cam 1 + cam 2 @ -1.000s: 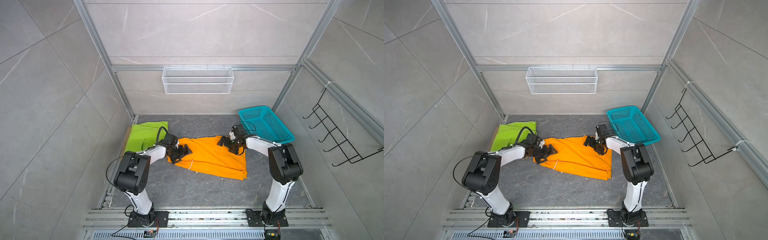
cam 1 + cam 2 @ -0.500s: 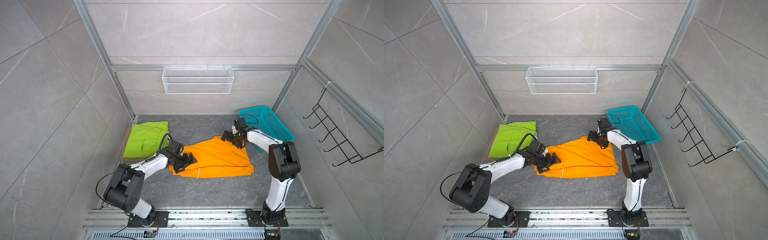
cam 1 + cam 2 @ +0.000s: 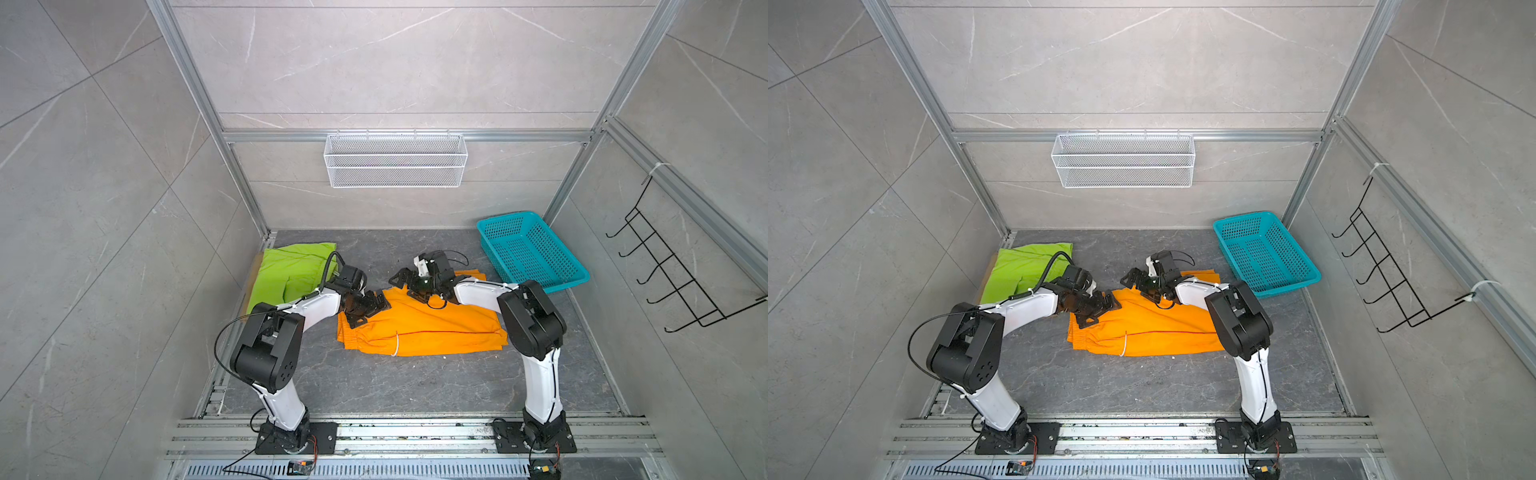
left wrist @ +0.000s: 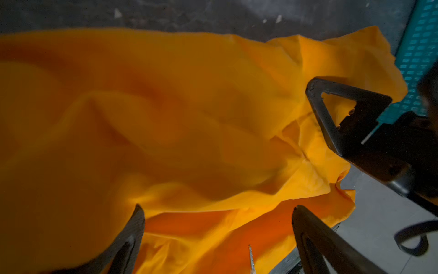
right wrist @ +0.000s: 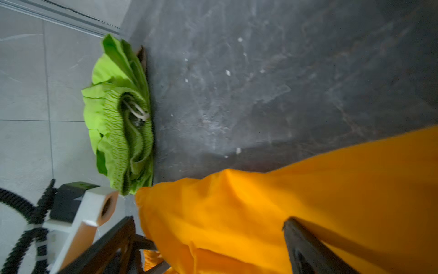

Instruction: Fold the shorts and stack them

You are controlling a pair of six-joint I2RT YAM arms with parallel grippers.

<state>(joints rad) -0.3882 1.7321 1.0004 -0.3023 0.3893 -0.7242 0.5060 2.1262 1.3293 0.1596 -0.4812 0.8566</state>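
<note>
Two grippers, left [image 3: 368, 311] and right [image 3: 409, 286], are both spread wide with nothing pinched, low over the far edge of the orange shorts [image 3: 419, 332]. Can't really tell if they touch the fabric. The orange shorts lie folded flat in the middle, the green shorts [image 3: 291, 270] are folded in the far left corner, and the basket [image 3: 536, 216] is far right.
</note>
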